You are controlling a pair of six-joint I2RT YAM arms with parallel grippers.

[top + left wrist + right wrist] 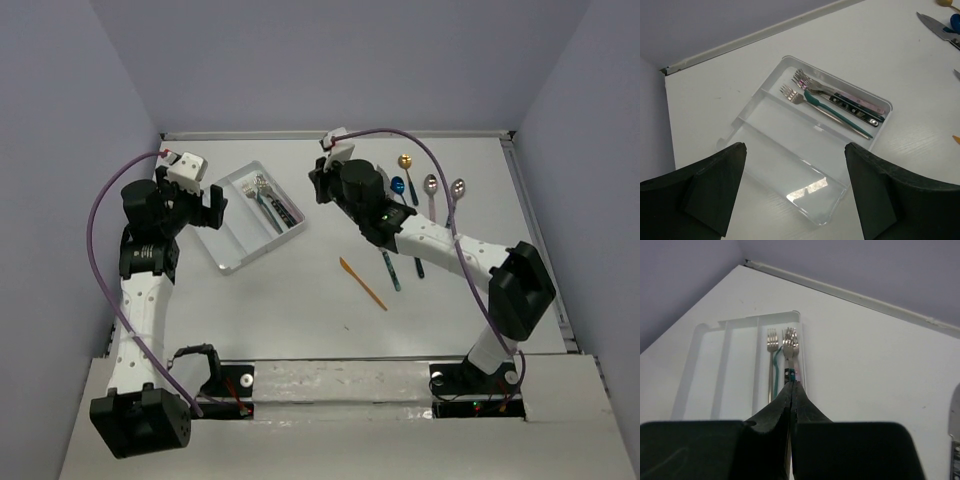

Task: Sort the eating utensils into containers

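Nearest my bases, the orange utensil point(363, 284) lies loose on the table point(300, 300), at about 5 o'clock from my right gripper point(318, 185) as seen from above. Just beyond it, two teal-handled pieces point(392, 272) stick out from under my right forearm point(440, 240), their heads hidden. Farther out, my left gripper point(795, 150) hangs spread wide with nothing between its fingers. The clear tray point(785, 59) lies below and to the right of it as seen from above. My right gripper is pressed together and carries nothing, with the tray at its 9 o'clock from above. The forks point(805, 85) lie side by side in the tray's outer compartment, the one toward my right arm, just past the closed tips at 12 o'clock. Farthest off, four spoons point(430, 184) lie in a row at 3 o'clock from my right gripper.
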